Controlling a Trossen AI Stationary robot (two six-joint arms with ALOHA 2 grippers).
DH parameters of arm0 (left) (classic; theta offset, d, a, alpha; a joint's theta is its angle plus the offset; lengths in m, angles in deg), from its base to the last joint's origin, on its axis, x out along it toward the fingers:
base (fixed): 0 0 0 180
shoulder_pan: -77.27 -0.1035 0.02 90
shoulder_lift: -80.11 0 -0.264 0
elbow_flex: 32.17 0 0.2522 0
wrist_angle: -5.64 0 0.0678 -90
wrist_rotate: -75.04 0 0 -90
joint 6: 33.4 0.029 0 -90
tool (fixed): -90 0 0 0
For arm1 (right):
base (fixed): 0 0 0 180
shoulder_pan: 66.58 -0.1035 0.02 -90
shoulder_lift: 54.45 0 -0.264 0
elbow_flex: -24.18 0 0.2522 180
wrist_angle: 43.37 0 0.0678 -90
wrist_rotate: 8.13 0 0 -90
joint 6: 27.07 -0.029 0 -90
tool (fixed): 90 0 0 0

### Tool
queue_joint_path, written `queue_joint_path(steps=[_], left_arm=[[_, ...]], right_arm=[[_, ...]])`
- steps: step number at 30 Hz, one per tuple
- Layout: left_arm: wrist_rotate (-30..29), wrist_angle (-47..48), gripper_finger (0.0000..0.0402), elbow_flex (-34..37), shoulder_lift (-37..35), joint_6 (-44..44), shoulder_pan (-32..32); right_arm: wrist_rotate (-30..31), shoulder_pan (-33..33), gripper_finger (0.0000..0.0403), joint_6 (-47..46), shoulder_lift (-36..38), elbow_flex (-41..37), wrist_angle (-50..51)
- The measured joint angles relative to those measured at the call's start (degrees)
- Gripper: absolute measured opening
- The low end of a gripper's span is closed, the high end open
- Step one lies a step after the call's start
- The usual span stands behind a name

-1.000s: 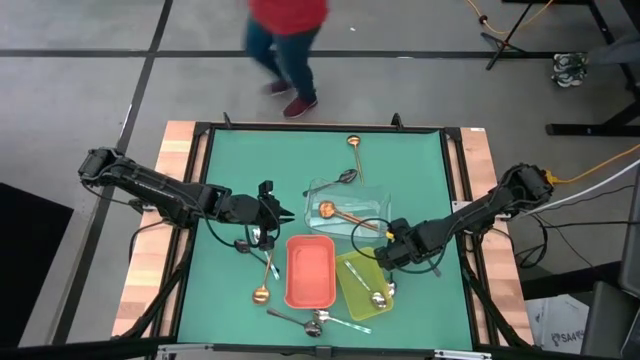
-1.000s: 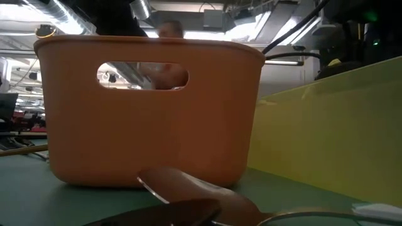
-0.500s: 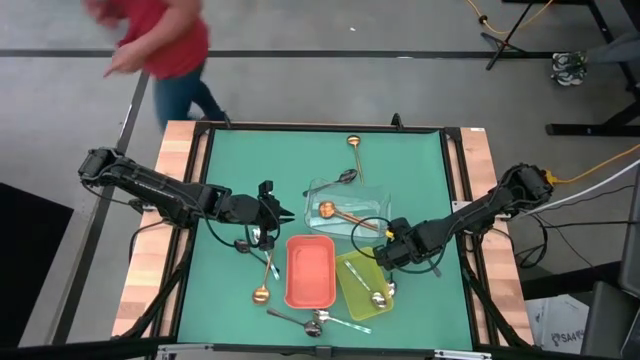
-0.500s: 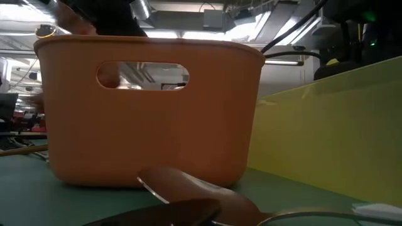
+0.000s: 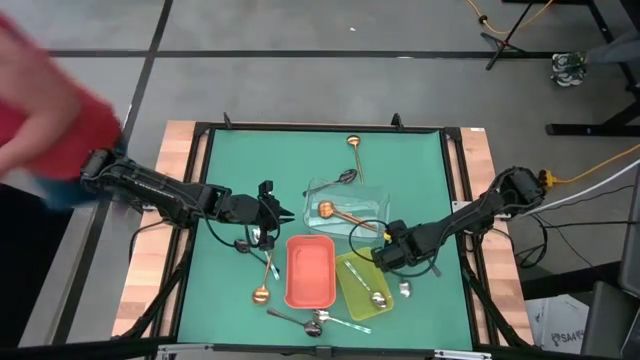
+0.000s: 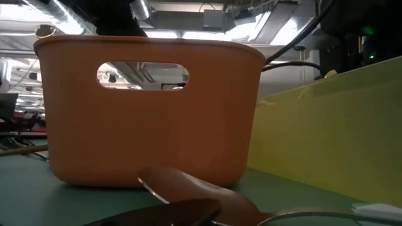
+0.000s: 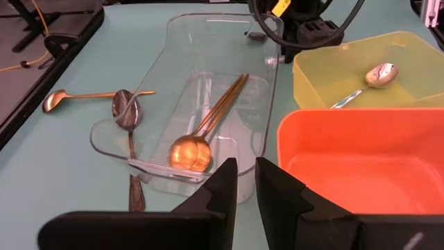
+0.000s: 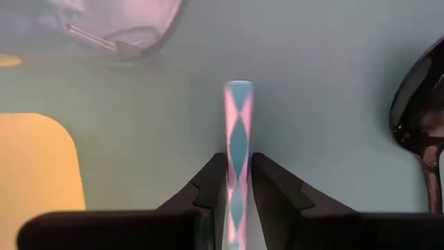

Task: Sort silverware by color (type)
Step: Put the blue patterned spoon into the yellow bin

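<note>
From my station I see a person's red sleeve [image 5: 45,110] blurred over the far left edge, beside the base of the left arm. My left claw [image 5: 283,213] hovers over the green bench [image 5: 410,165], just left of the clear tray [image 7: 208,76], its fingers [image 7: 223,184] drawn close with only a slim gap and nothing between them. Below it a copper spoon [image 5: 264,280] lies on the mat, next to the red tray [image 5: 310,272]. In the clear tray rest two copper-gold spoons [image 7: 198,142], with a dark spoon [image 7: 128,111] leaning over its rim and another gold spoon [image 7: 69,98] out on the bench beyond. Near the front edge lie silver utensils [image 5: 315,322]. The yellow-green tray [image 5: 362,285] holds a silver spoon [image 7: 378,75]. My right claw [image 5: 383,258] sits at that tray's upper right corner, fingers [image 8: 277,191] part open around a slim iridescent pink-and-blue handle [image 8: 238,132]; a dark spoon bowl [image 8: 420,104] lies just beside it.
</note>
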Motion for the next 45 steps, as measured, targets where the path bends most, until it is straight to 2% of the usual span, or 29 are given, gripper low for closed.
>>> queue_joint_path(steps=[12,21,26,37,45], left_arm=[[0.0,0.0,0.0047,0.0,0.0,0.0,0.0],[0.0,0.0,0.0047,0.0,0.0,0.0,0.0],[0.0,0.0,0.0047,0.0,0.0,0.0,0.0],[0.0,0.0,0.0047,0.0,0.0,0.1,0.0],[0.0,0.0,0.0047,0.0,0.0,0.1,0.0]], right_arm=[[-0.3,0.0,0.0068,0.6,-0.5,0.1,0.3],[-0.4,0.0,0.0009,2.2,-0.6,0.0,0.7],[-0.9,0.0,0.0012,2.5,-0.4,0.0,0.8],[-2.4,0.0,0.0003,4.8,4.7,-0.3,6.3],[-3.5,0.0,0.0002,8.5,12.1,-0.3,8.3]])
